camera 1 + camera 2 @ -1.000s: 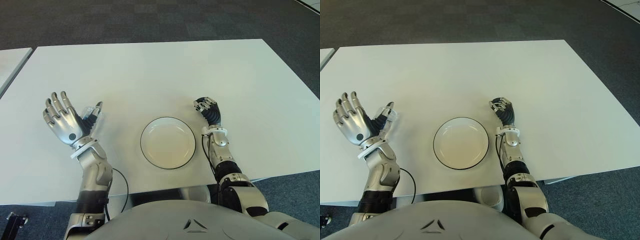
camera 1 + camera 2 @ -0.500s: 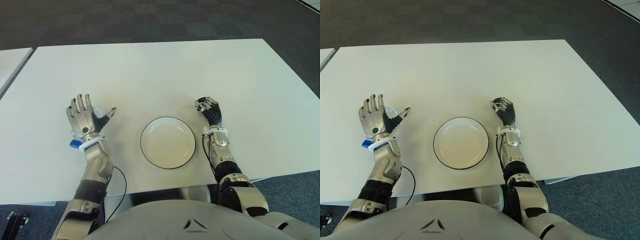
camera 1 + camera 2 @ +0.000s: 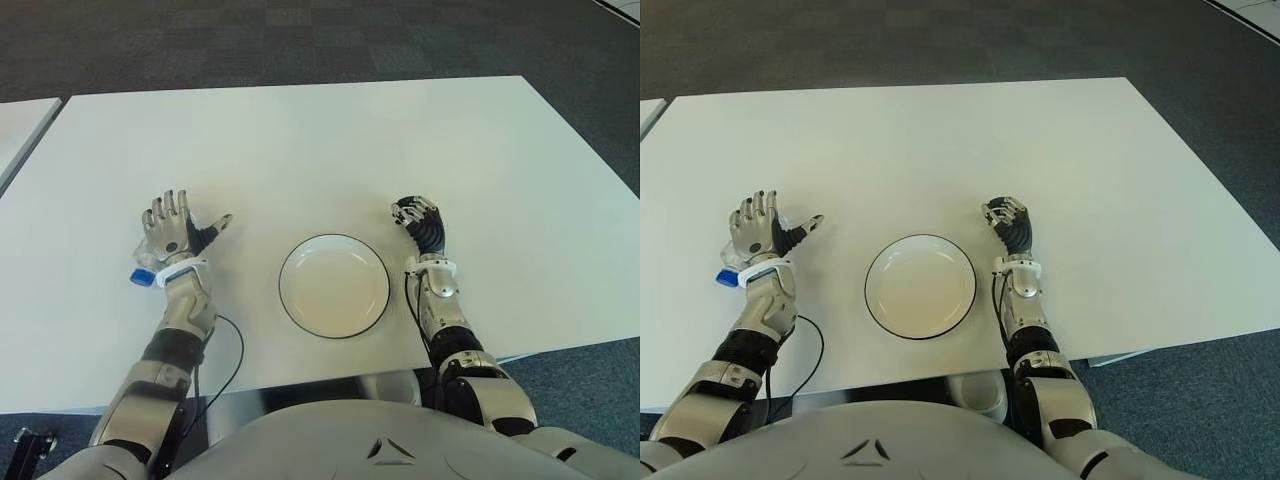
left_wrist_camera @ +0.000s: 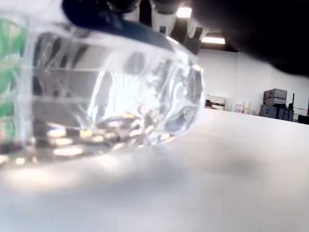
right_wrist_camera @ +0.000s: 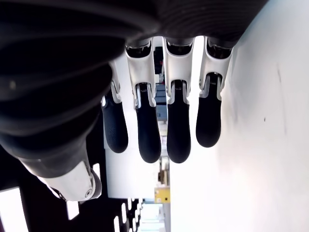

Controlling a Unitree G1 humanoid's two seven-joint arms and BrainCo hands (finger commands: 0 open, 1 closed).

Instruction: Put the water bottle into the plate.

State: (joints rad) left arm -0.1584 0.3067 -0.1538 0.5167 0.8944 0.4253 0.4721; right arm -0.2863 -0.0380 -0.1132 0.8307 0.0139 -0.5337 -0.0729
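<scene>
The clear water bottle (image 4: 111, 96) with a green label lies on its side on the white table (image 3: 300, 140), left of the plate. In the eye views its blue cap (image 3: 141, 277) and part of its clear body show, sticking out beside my left wrist. My left hand (image 3: 190, 216) is low over the bottle, fingers spread and thumb pointing toward the plate, not closed on it. The white plate (image 3: 334, 285) with a dark rim sits empty near the table's front edge. My right hand (image 3: 416, 214) shows just right of the plate, its fingers (image 5: 178, 121) loosely bent and holding nothing.
A black cable (image 3: 232, 345) runs from my left forearm over the table's front edge. Another white table's corner (image 3: 22, 125) shows at far left. Dark carpet surrounds the table.
My left hand has come down from a raised pose and moved right toward the plate, now covering part of the bottle so the blue cap and some of the clear body show. The right hand and plate have not moved.
</scene>
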